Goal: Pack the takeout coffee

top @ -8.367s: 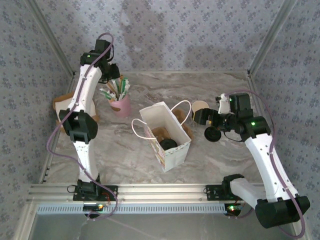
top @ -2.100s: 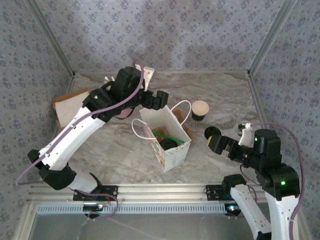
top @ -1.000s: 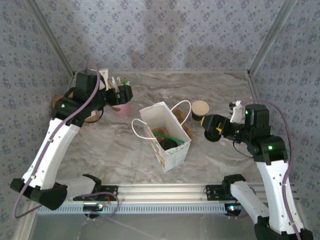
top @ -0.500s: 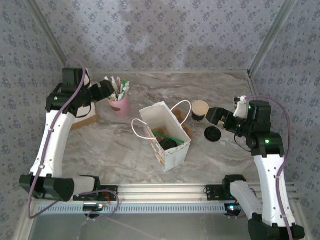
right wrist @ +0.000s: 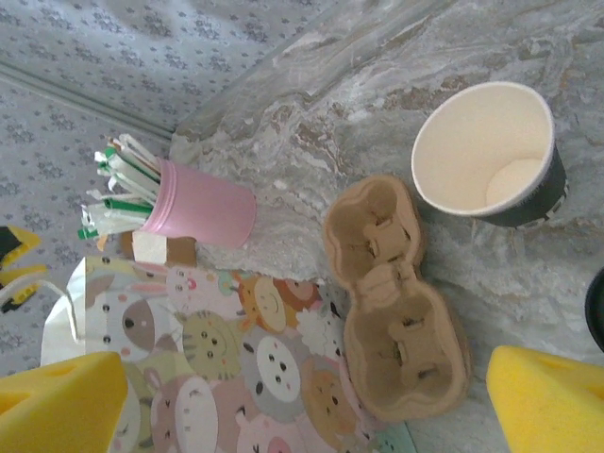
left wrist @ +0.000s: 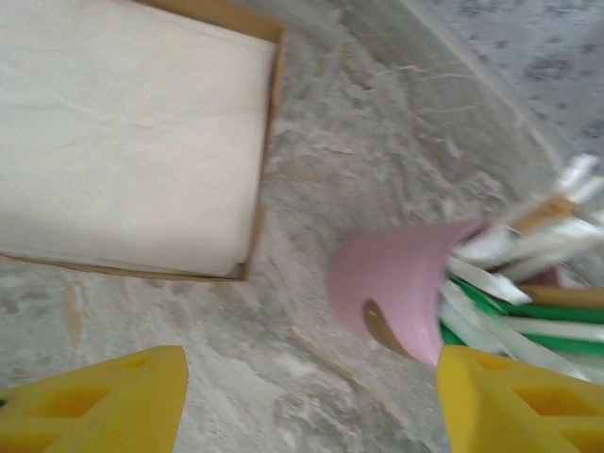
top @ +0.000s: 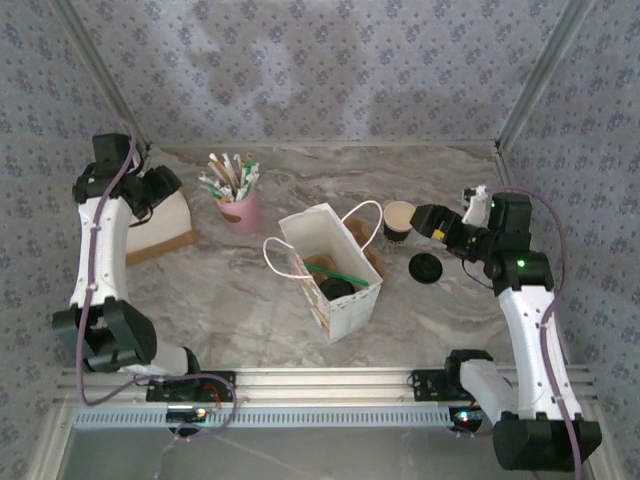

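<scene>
**Q:** What are your arms built from?
**A:** White shells on your left arm [top: 95,250] and right arm [top: 530,325]. The joint housings and the bases [top: 180,385] are black.
**Q:** Cabling, lights?
**A:** A mauve cable [top: 128,132] loops along each arm. There's a green light [top: 519,263] on your right arm.
**Q:** Fingers?
**A:** Yellow wedges with cut-out hollows: left fingers [left wrist: 104,401], right fingers [right wrist: 57,396].

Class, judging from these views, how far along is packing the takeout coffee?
So far: a black-lidded cup and green straw sit inside the bag. In hand: nothing; the left hand, near the napkin box, and right hand, near the dark cup, are open. Possibly left: the loose lid.
</scene>
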You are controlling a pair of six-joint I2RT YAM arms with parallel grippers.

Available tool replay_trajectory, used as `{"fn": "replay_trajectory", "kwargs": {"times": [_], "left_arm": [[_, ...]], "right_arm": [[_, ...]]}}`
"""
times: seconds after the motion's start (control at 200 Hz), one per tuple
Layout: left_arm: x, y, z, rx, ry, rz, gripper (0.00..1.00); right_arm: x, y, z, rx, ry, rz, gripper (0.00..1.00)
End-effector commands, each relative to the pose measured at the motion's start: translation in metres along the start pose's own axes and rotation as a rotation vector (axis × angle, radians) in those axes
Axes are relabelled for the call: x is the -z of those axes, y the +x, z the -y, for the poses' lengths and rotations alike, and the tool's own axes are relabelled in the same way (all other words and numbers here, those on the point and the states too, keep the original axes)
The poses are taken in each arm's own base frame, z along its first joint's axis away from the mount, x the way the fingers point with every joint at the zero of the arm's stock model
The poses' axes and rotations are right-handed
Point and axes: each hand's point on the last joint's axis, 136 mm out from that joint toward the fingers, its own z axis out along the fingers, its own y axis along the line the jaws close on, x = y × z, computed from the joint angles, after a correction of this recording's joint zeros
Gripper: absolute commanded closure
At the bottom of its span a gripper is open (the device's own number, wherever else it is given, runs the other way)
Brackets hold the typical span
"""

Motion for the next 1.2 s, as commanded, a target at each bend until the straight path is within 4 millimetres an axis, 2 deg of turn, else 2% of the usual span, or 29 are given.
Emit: {"fn": "replay_trajectory", "kwargs": {"times": [0.0,0.195,0.295,0.345,0.36,0.49,0.685,0.939,1.194], "left_arm": [[-0.017,-0.005,-0.019,-0.011,-0.099,-0.023,0.30],[-0.053,-0.014,-0.047,-0.002,-0.233,-0.085,0.35],[-0.070,-0.018,-0.057,0.002,-0.277,-0.124,0.38],[-0.077,-0.020,-0.062,0.007,-0.298,-0.137,0.39],[-0.079,-0.021,-0.065,0.011,-0.304,-0.140,0.40],[-0.096,-0.028,-0.086,0.037,-0.354,-0.178,0.42],[-0.129,-0.031,-0.113,0.047,-0.434,-0.257,0.49],[-0.170,-0.011,-0.122,0.075,-0.435,-0.358,0.52],[-0.186,-0.003,-0.124,0.080,-0.435,-0.385,0.54]], "right_arm": [[-0.005,-0.020,-0.019,0.028,-0.071,0.042,0.00],[-0.025,-0.034,-0.041,0.063,-0.106,-0.003,0.00],[-0.035,-0.040,-0.048,0.077,-0.110,-0.020,0.00],[-0.043,-0.039,-0.044,0.070,-0.103,-0.043,0.00],[-0.040,-0.047,-0.053,0.086,-0.116,-0.027,0.00],[-0.050,-0.060,-0.060,0.088,-0.130,-0.044,0.00],[-0.066,-0.066,-0.076,0.111,-0.161,-0.081,0.00],[-0.076,-0.066,-0.083,0.133,-0.163,-0.106,0.00],[-0.080,-0.068,-0.082,0.140,-0.159,-0.114,0.00]]}}
